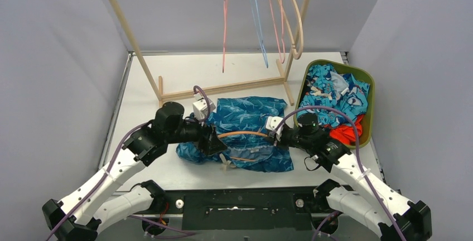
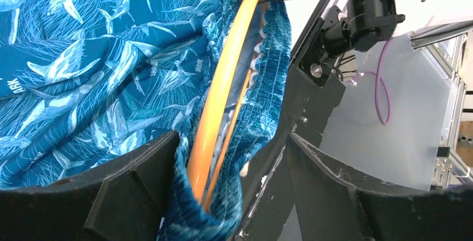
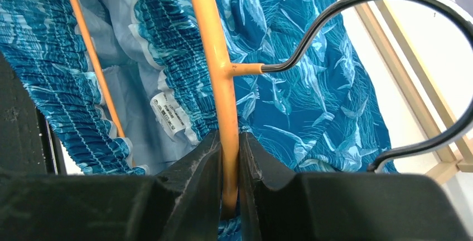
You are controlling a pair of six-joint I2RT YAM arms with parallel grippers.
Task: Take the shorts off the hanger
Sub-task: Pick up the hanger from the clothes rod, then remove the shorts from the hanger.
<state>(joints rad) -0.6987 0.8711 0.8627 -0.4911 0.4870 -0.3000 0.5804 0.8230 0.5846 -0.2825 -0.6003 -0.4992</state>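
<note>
Blue shark-print shorts (image 1: 245, 119) lie on the table, their elastic waistband still threaded on an orange hanger (image 1: 245, 134). My right gripper (image 1: 275, 135) is shut on the hanger's orange bar (image 3: 215, 57), just below the spot where its black hook (image 3: 357, 1) joins. In the right wrist view the shorts (image 3: 301, 85) spread out behind the bar. My left gripper (image 1: 218, 146) is at the hanger's other end. Its jaws stand wide open, with the hanger end (image 2: 220, 96) and bunched waistband (image 2: 262, 112) between the fingers (image 2: 139, 168), resting against the left one.
A wooden clothes rack (image 1: 167, 93) stands behind the shorts, with empty pink (image 1: 225, 18) and blue hangers (image 1: 257, 18) on its rail. A green basket (image 1: 370, 93) at the right holds turquoise-print and orange-red shorts. Grey walls close in both sides.
</note>
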